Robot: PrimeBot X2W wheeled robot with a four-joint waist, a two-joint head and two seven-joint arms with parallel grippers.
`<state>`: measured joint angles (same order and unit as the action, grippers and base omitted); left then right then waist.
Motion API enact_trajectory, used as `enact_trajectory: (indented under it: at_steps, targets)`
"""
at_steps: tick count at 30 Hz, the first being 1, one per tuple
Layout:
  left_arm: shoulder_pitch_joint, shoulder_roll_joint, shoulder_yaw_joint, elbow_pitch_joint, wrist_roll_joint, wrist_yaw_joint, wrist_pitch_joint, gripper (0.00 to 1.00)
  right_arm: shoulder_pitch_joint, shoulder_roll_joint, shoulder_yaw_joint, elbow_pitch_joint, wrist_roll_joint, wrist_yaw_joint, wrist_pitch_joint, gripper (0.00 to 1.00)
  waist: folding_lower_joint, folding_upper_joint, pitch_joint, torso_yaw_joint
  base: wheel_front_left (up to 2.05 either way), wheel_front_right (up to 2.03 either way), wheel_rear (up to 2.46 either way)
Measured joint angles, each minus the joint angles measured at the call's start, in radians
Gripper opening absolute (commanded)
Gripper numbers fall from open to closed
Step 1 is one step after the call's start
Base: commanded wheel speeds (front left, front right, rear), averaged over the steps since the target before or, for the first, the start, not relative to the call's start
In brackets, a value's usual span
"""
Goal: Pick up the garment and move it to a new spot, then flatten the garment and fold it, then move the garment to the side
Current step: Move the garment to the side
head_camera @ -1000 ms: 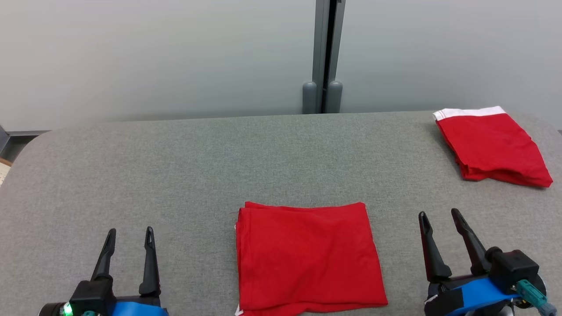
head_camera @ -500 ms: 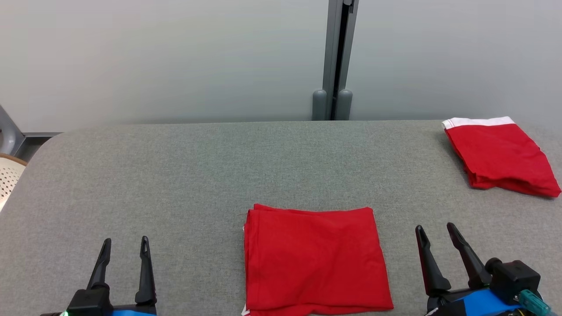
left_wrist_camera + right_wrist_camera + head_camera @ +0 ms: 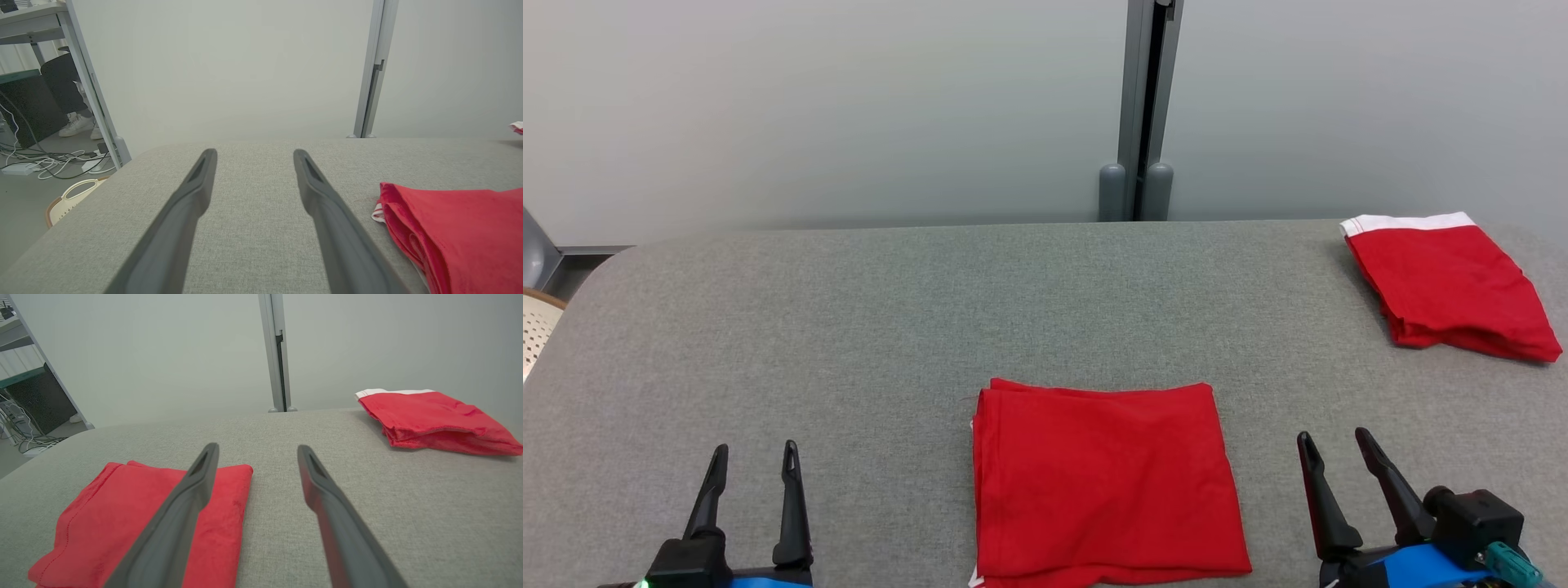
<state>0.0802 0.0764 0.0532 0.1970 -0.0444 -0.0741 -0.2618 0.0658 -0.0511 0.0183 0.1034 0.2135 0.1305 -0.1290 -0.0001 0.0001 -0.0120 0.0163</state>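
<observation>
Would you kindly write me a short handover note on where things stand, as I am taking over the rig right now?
Left gripper: open, empty, above the table, left of the near garment.
Right gripper: open, empty, right of it.
The near garment: red, folded into a neat rectangle at the front middle, touched by neither.
The far garment: red with a white band, folded, at the far right.
Done, by the look of it: flattening and folding.
Left: probably moving the near garment to the side.

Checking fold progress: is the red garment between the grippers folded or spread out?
Folded: the red garment lies as a compact rectangle, stacked layers showing along its left edge.
</observation>
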Motion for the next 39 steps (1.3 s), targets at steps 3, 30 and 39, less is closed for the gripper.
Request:
enact_trajectory:
  at_steps: [3, 30, 39]
  targets:
    - [0.000, 0.002, -0.002, 0.000, -0.002, 0.003, 0.000, 1.00, -0.010, 0.000, 0.002, 0.012, -0.007, 0.000, 0.001, 1.00, 0.0000, 0.0000, 0.003, -0.001, 0.00, 0.00, 0.00]
    - [-0.086, -0.002, -0.033, 0.007, -0.025, 0.004, 0.000, 1.00, -0.304, 0.001, 0.124, 0.515, -0.035, 0.000, 0.024, 1.00, 0.0002, 0.0000, 0.118, 0.065, 0.00, 0.00, 0.00]
    - [-0.102, -0.003, -0.034, 0.014, -0.025, 0.004, 0.000, 1.00, -0.348, -0.001, 0.188, 0.655, 0.020, 0.000, -0.021, 0.38, 0.0001, 0.0000, 0.131, 0.074, 0.00, 0.00, 0.00]
